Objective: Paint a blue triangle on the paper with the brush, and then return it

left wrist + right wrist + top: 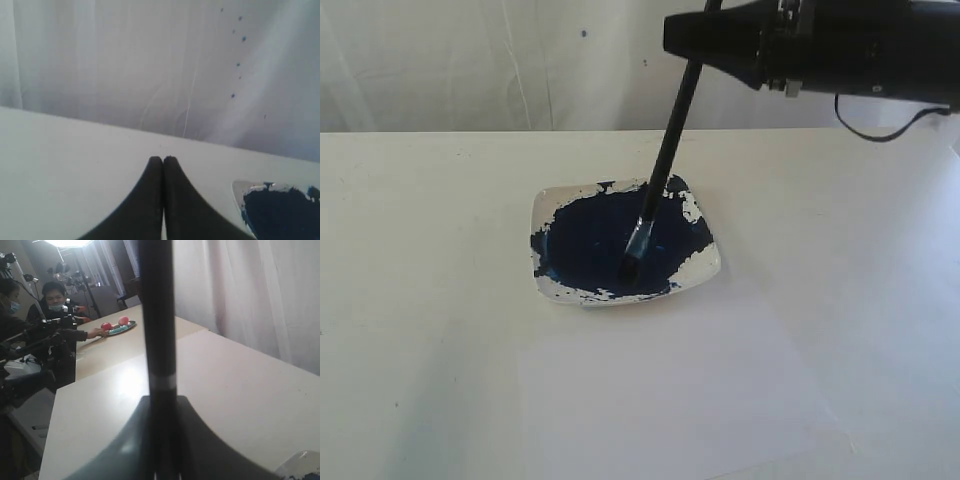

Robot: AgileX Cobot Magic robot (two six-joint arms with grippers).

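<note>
The black-handled brush stands steeply tilted with its paint-dark tip in the air above the navy paint pool of the white square dish. My right gripper is shut on the brush's upper handle, above the dish. In the right wrist view the brush handle runs up between the fingers of the right gripper. The white paper lies flat in front of the dish and is blank; no blue triangle shows. My left gripper is shut and holds nothing; it hovers over bare table left of the dish.
A white curtain hangs behind the table, flecked with blue paint spots. The right arm's black cable droops at the far right. People, camera gear and a second table with a plate of fruit appear in the right wrist view's background.
</note>
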